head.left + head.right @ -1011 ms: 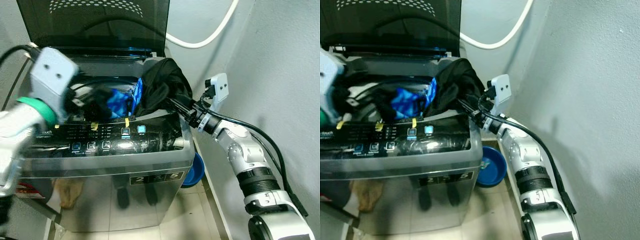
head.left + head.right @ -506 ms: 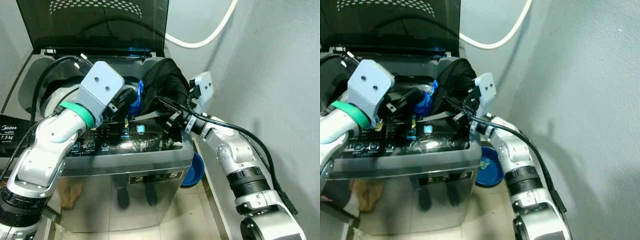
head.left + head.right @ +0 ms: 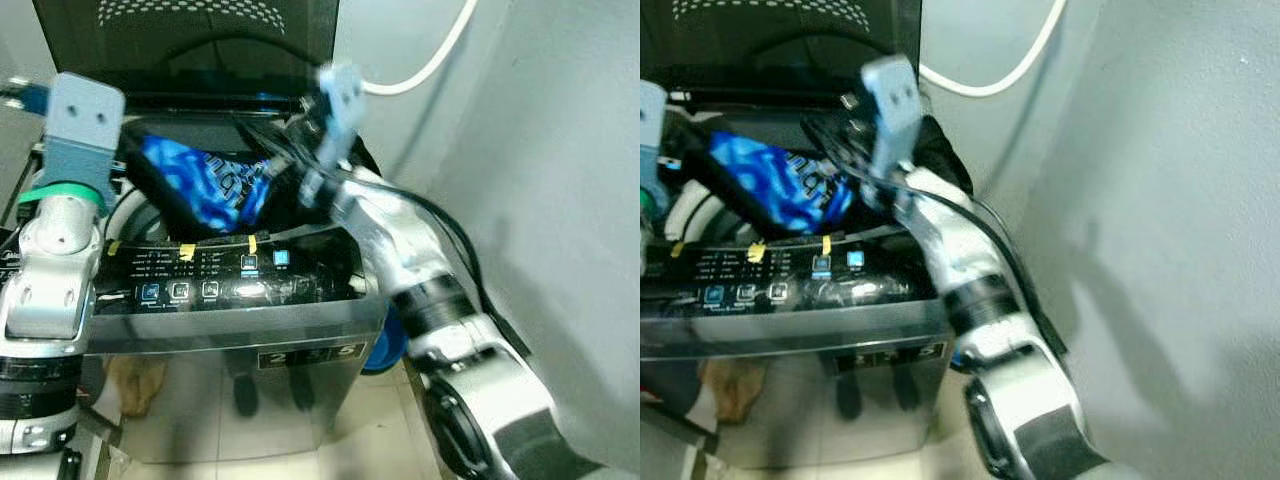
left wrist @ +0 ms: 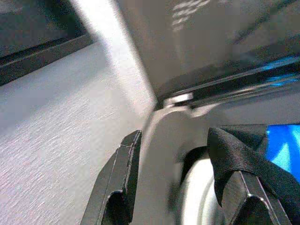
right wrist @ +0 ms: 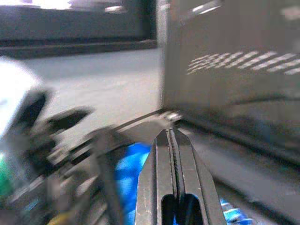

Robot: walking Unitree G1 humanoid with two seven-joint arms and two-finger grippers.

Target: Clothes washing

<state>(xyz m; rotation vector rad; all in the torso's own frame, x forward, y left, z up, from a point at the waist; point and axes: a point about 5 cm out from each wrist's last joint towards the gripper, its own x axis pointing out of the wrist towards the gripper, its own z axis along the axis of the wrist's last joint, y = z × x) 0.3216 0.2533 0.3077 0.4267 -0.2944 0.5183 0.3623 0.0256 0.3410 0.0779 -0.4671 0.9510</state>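
Presently we find loading unfinished: left gripper (image 4: 187, 206) open, blue garment's edge draped over one finger above washer (image 3: 230, 300); right gripper (image 5: 174, 187) together.

A blue-patterned garment with black edges (image 3: 205, 185) hangs stretched out above the open tub of the top-loading washing machine (image 3: 240, 310), whose dark lid (image 3: 200, 45) stands raised at the back. A black garment (image 3: 935, 150) lies bunched over the tub's rim at the machine's right rear corner.
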